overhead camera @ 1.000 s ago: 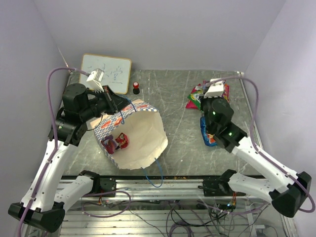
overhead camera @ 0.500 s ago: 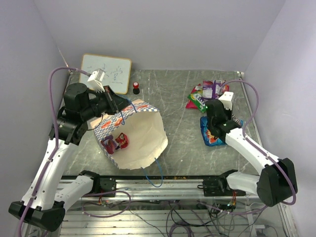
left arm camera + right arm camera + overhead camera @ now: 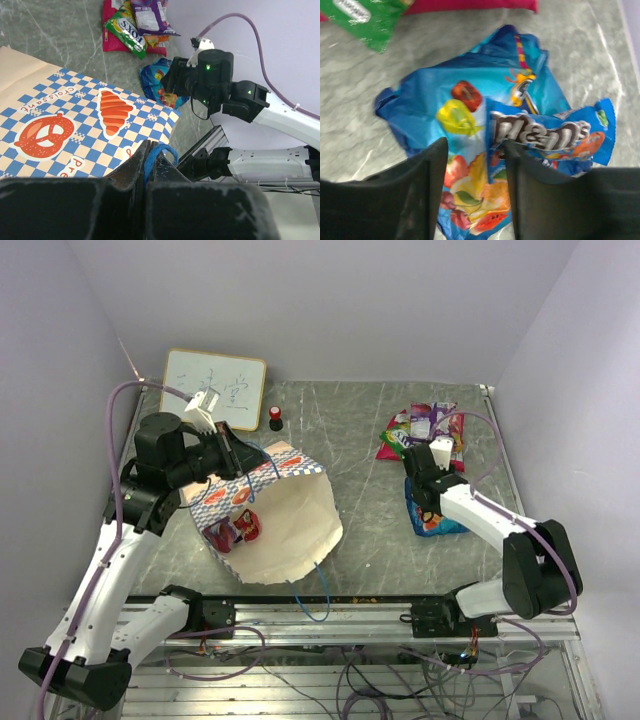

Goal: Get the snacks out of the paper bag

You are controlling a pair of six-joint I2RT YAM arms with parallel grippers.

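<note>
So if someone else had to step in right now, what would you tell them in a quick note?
Left hand: shut on the blue cord handle of the paper bag, which lies on its side with its mouth open.
Right hand: open and empty, over the blue packets.
Done: the green, purple and pink packets lie out at the far right, next to the blue ones.
Left: a red packet and a purple one are inside the bag.

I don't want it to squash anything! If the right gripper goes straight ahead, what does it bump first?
Probably the big blue packet on the table, facing the open right gripper. The small M&M's packet lying on it sits close beside and might get touched too.
</note>
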